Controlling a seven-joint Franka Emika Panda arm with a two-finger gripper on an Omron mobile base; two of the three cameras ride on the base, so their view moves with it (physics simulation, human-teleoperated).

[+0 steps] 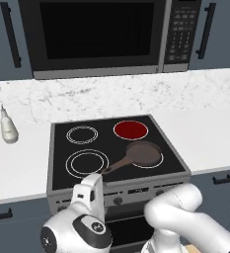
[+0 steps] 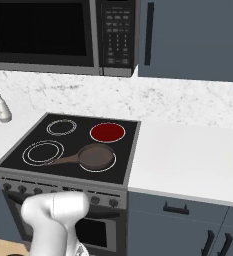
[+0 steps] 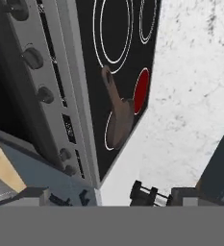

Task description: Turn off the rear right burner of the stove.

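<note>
Left base view gives me the stove (image 1: 117, 190), grey steel under glossy black glass, with the rear right burner (image 1: 131, 130) glowing red at far right and a round brown pan (image 1: 143, 153) just nearer. White counter (image 1: 205, 136) flanks it below a black microwave (image 1: 99, 34). I cannot tell how the gripper's fingers stand.

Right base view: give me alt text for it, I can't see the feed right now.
The grey steel stove with black glass top has its rear right burner, a thin-outlined round disc, glowing red. A dark brown round frying pan sits on the front right circle, handle pointing left. A black microwave with keypad hangs above, and two small white bottles stand at left.
</note>
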